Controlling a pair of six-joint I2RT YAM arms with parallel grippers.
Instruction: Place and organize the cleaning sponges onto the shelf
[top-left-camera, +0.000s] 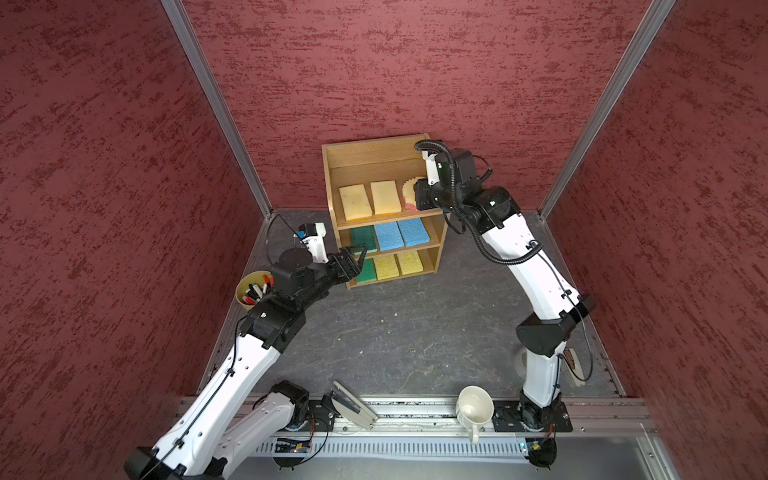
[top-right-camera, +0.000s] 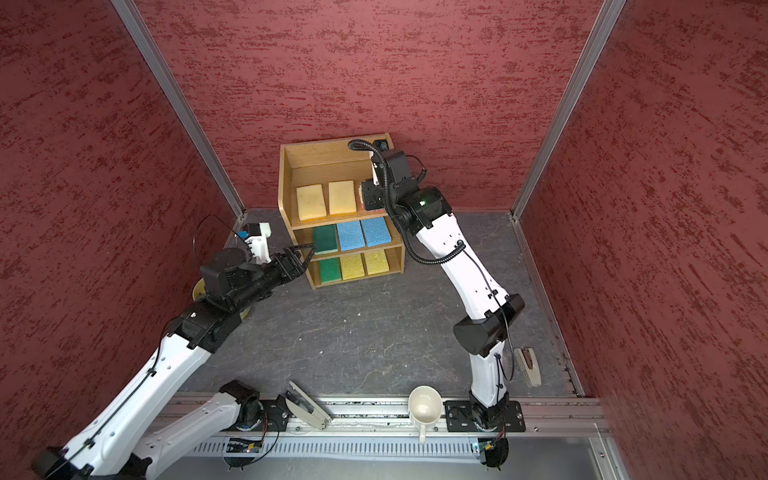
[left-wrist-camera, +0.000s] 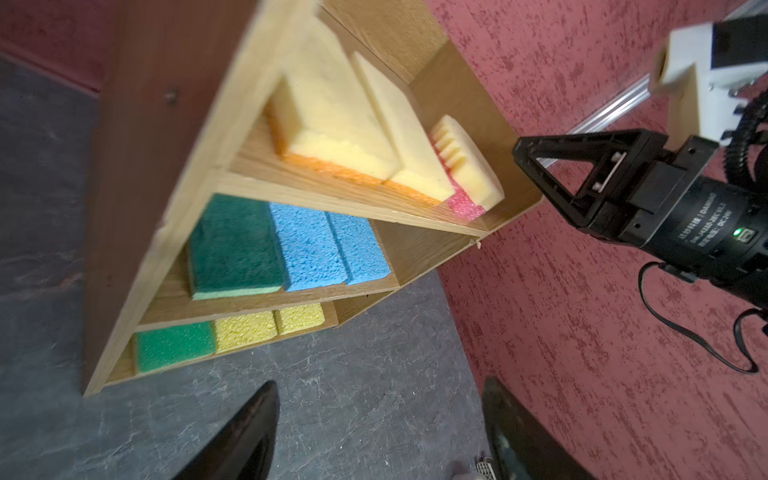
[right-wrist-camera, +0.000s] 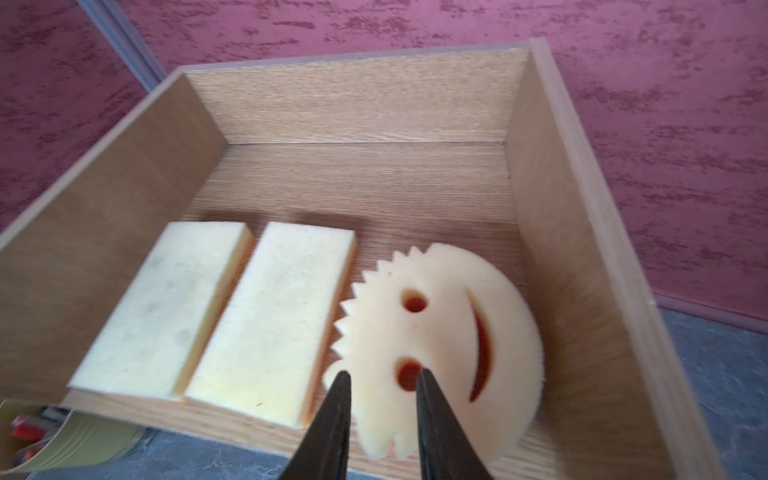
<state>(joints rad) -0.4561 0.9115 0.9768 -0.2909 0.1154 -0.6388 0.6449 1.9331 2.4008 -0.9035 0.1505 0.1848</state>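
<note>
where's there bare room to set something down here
Free: the top tier's back strip behind the tan sponges; the tabletop between shelf and mug. Crowded: all three tier fronts, sponges side by side.

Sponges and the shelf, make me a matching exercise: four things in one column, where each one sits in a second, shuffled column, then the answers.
Things
1. smiley-face sponge
2. blue sponges
3. bright yellow sponges
4. yellow pen cup

Places
A. bottom tier of the shelf
B. on the table, off the shelf
C. top tier
D. middle tier

Pairs: 1-C, 2-D, 3-A, 4-B
</note>
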